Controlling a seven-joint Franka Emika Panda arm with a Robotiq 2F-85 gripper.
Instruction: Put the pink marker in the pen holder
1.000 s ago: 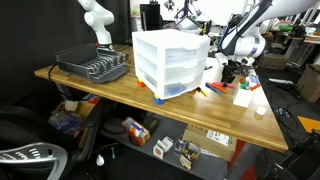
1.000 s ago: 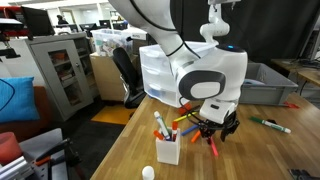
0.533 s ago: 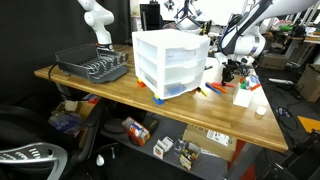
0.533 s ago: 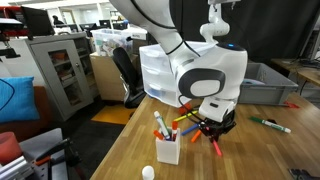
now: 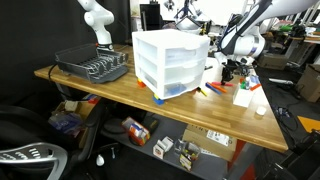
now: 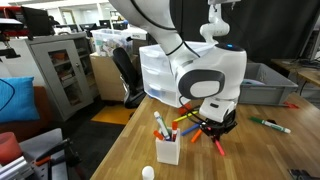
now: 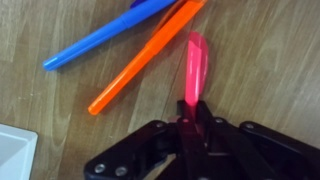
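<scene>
Wood-grain tabletop [image 7: 262, 60] fills the wrist view, where the gripper [image 7: 190, 137] is clamped around the middle of the pink marker [image 7: 193, 70]; the marker's tip points away, just beside an orange marker [image 7: 145, 58] and a blue marker [image 7: 100, 38]. In an exterior view the pen holder [image 6: 167, 151] stands upright near the gripper with markers in it, a small white round object [image 6: 148, 172] close by and the white drawer unit [image 6: 163, 70] behind. Cluttered lab room: grey dish rack [image 5: 95, 66] at one end of the table, boxes [image 5: 216, 137] underneath, office chair [image 5: 25, 150] nearby.
</scene>
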